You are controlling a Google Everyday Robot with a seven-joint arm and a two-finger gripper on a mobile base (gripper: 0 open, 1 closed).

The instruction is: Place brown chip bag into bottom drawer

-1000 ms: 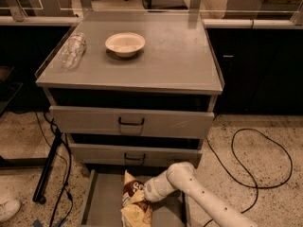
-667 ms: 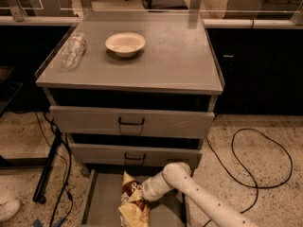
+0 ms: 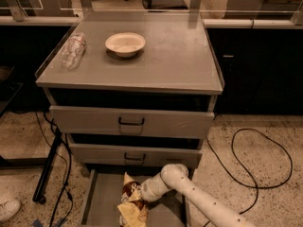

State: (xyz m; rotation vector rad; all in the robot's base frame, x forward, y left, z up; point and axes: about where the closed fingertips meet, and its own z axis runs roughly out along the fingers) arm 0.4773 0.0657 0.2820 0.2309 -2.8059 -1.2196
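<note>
Since the earlier frames the arm's elbow is shifting slightly to the left, and the brown chip bag is sitting a little lower in the bottom drawer. The hand is positioned low over the open drawer, pressing against the upper right side of the bag. The wrist housing is covering the contact, so whether the hand is clamping the bag or standing free of it cannot be told.

The bag is leaning upright over the drawer floor, its dark brown top toward the cabinet and its pale yellow lower half toward the camera. Its lowest part is running out of view at the bottom edge.

Handling judgement: the bag is probably light, soft and air-filled. The crinkled foil is glossy and likely to slip and to buckle under pressure, and the contents are likely to crush. The flat sealed top edge or an upper corner is offering the firmest hold.

The drawer is a shallow grey metal tray with a flat floor and low sides. The two higher drawers are showing flat grey fronts with black handles. On the smooth grey tabletop a white bowl and a clear plastic bottle are resting well apart.
</note>
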